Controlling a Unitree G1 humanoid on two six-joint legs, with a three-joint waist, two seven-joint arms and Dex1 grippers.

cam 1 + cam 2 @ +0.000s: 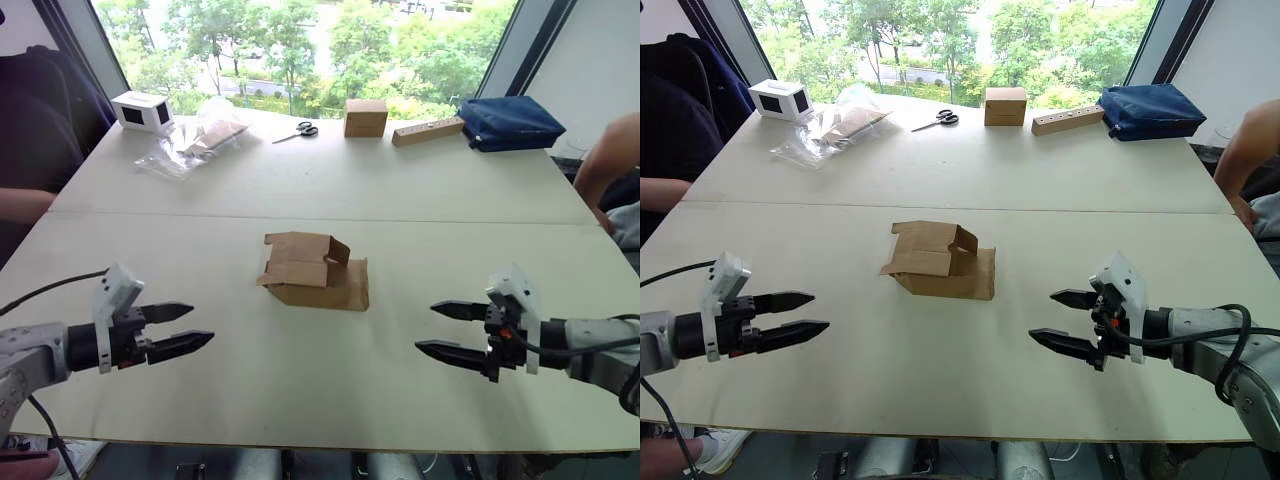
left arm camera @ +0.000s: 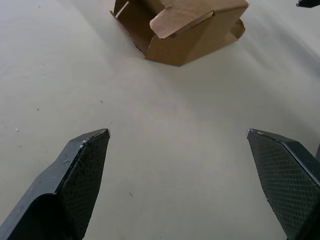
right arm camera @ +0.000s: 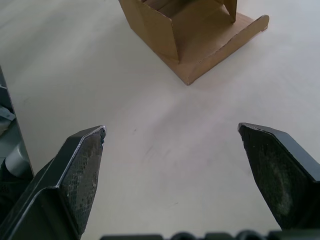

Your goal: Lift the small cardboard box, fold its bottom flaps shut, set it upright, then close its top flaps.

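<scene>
Two grippers low in frame, both empty, fingers spread apart. Left gripper (image 1: 180, 328) at lower left, right gripper (image 1: 448, 329) at lower right, both pointing inward toward the centre, hovering over the table (image 1: 300, 380). Box (image 1: 318, 271) sits mid-frame between them, well apart from either, lying on the table with flaps (image 1: 300, 258) loose and hanging open, not folded shut. One flap lies flat on the table on the box's right side. Along the top of the frame: white box (image 1: 142, 110) upper left, plastic bag (image 1: 195, 143) beside it, scissors (image 1: 297, 131), cube box (image 1: 365, 117), wooden block (image 1: 427, 131), blue pouch (image 1: 508, 122) upper right. A person's arm (image 1: 610, 160) at right edge.
</scene>
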